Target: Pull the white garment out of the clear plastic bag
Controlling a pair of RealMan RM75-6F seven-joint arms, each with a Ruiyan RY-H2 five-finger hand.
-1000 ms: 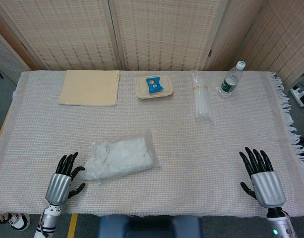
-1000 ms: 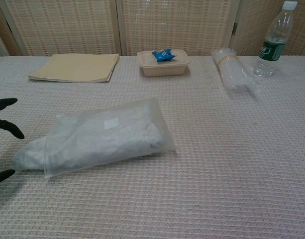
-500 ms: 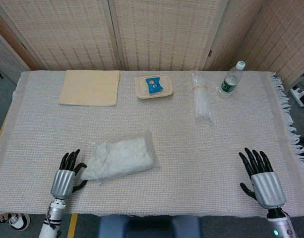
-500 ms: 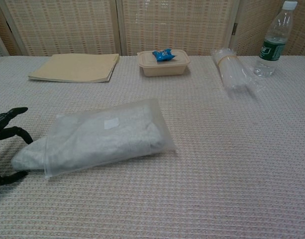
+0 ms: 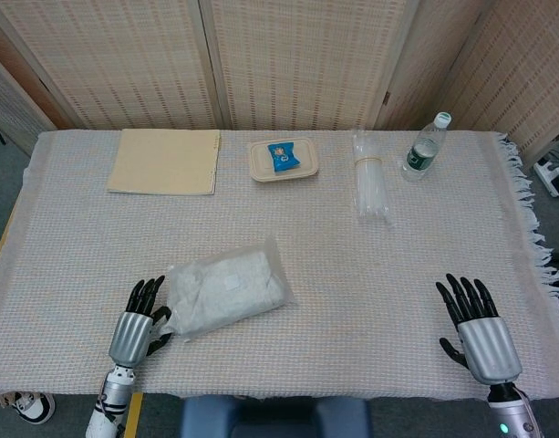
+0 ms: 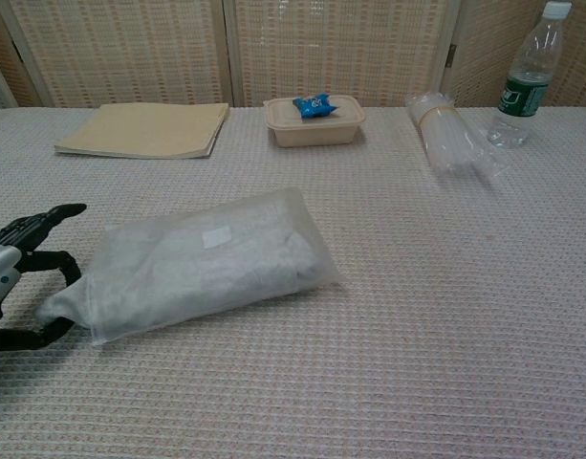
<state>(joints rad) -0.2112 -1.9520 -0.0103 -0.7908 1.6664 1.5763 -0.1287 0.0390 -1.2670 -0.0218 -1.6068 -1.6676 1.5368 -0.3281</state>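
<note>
The left hand is cut off by the left edge in the chest view, so only a part of it shows; its dark fingers are spread around the near-left end of the clear plastic bag, and one fingertip seems to touch the plastic, but I cannot tell if it really grasps something. The right hand shows only in the head view, near the front right corner of the table, released, with fingers apart and nothing in it. The white garment is inside the bag, folded, and its shape is hard to make out through the cloudy plastic; a small white label on it is too small to read. The bag lies flat on the woven cloth, in the front left part of the table. At the far side there is a tan folder, a beige box with a blue packet on top, a roll of clear plastic with a rubber band, and a water bottle with a green label; its writing is not readable.
</note>
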